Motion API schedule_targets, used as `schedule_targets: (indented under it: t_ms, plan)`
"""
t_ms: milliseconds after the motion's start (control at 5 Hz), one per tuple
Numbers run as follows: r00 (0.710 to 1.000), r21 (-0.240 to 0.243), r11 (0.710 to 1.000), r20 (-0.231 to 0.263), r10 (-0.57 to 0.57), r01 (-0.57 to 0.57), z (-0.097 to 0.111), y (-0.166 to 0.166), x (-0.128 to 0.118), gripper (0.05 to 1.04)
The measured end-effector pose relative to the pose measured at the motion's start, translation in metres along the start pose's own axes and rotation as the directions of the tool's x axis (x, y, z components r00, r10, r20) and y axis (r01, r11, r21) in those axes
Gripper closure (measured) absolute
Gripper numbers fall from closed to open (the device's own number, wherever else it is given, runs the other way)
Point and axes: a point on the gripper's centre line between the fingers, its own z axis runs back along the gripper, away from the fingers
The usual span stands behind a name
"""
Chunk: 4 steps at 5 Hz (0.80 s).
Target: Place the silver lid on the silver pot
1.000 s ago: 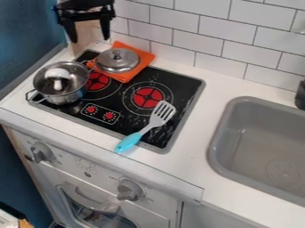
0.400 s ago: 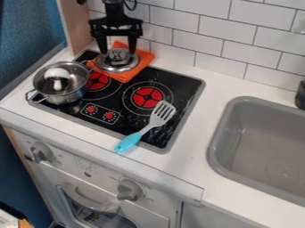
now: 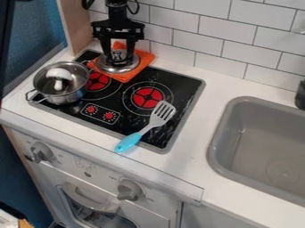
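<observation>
In the camera view, the silver lid (image 3: 118, 68) lies on a folded orange cloth (image 3: 143, 58) near the back of the black stove top (image 3: 184, 83), by the tiled wall (image 3: 223, 46). The silver pot (image 3: 69, 96) stands upright at the stove top's left side, its mouth uncovered, with a white, mushroom-shaped thing (image 3: 58, 79) inside. So the lid is not yet on the pot, and the two stand apart, though near each other.

The gripper (image 3: 118, 56) hangs over the lid, its jaws apart, one on each side of the knob (image 3: 118, 55). I judge the approach to be all but done and the grasp to be next; after it come the lift, the short carry towards the pot, the lowering and the release. Most of the task therefore seems to be left.

The lid lies roughly flat, rim down, with its knob pointing up, which is already the right way up for covering the pot. Being round, it has no clear long axis in the flat; its only marked axis is the upright one through the knob, and the jaws point down along that. Turning the lid should matter little, I think; keeping it level and centred over the pot's rim should matter more.
</observation>
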Motion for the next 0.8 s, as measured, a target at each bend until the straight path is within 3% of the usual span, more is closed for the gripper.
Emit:
schedule_targets:
  t_ms: [200,400,800]
  plan:
    - [1.0,-0.001,1.0,0.005,-0.002,0.002,0.0,0.0,-0.004,0.686]
    - [1.0,-0.007,1.0,0.012,-0.003,0.003,0.004,0.0,-0.008,0.802]
    - [1.0,-0.045,0.999,-0.019,0.011,-0.012,0.009,-0.004,-0.015,0.803]
